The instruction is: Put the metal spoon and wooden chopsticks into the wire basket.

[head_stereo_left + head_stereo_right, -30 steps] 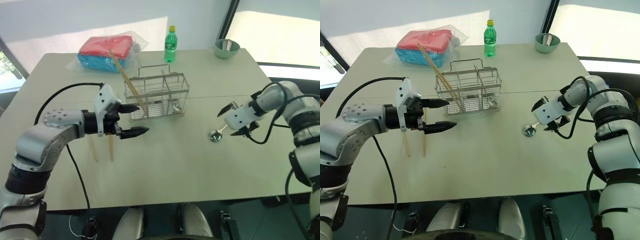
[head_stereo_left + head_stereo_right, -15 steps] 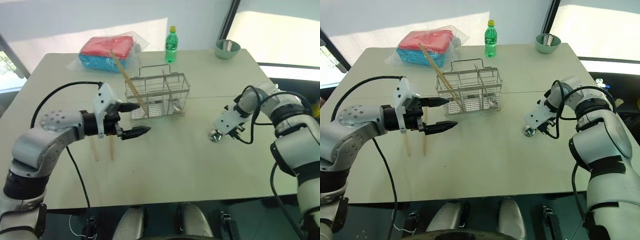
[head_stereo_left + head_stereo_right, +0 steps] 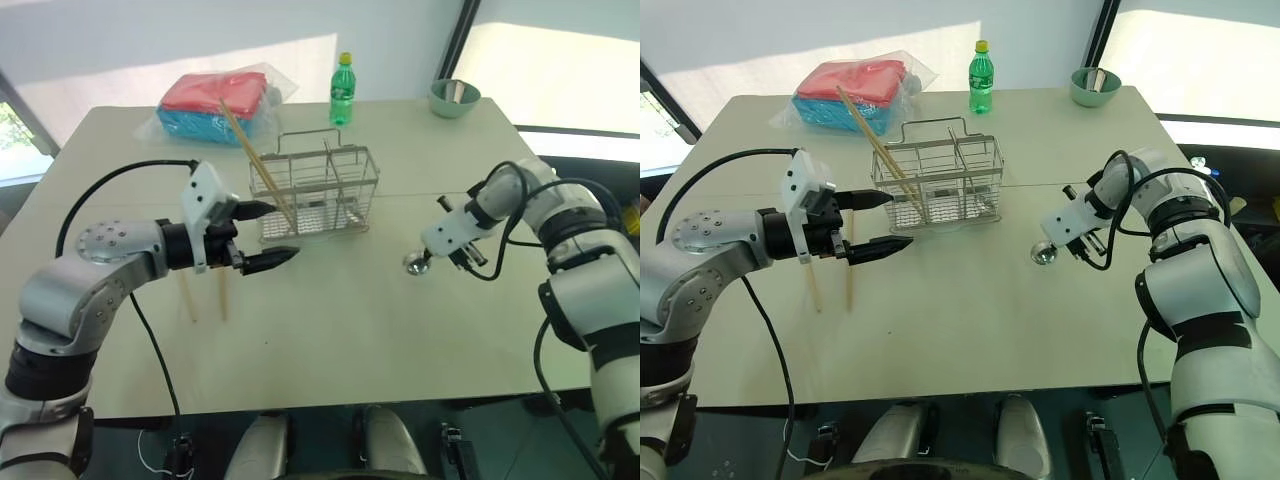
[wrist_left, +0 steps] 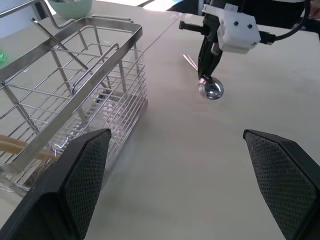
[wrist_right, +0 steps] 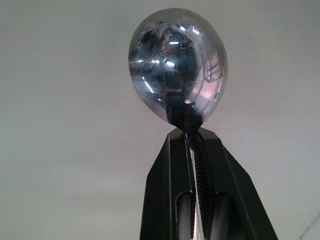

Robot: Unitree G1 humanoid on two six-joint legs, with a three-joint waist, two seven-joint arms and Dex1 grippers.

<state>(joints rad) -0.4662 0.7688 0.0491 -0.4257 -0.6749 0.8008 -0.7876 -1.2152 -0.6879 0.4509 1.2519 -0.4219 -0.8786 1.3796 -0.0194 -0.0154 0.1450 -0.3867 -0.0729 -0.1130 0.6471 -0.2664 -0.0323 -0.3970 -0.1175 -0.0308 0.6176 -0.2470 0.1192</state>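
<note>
Silver and shiny, the small metal spoon point(image 3: 413, 263) now hangs bowl-down from the right gripper point(image 3: 432, 253), at centre right of the left eye view, its bowl just clear of the pale tabletop point(image 3: 330, 330). One second earlier the same spoon lay flat on the table with the right gripper's black fingers spread wide above its handle; half a second earlier the fingers had dropped onto it. In the right wrist view the two black fingers point(image 5: 170, 190) are pressed together on the slim handle just below the round bowl, so the grasp reads as complete, and spoon and gripper have shifted a little leftward in the left eye view, toward the rectangular silver wire-mesh basket point(image 3: 345, 197) at centre frame.

The left gripper point(image 3: 264, 236), left of centre, has kept its place beside the basket's near left corner, jaws wide apart and holding nothing. Of the long pale wooden chopsticks, one pair point(image 3: 246, 145) already leans out of the basket's left compartment, tips slanting toward the upper left; two more sticks point(image 3: 222, 295) lie on the table at lower left, partly hidden behind the left gripper.

Judged from this, the pick-up stage for the spoon is finished; carrying it over the basket rim and releasing it remains, as do the two sticks on the table.
</note>
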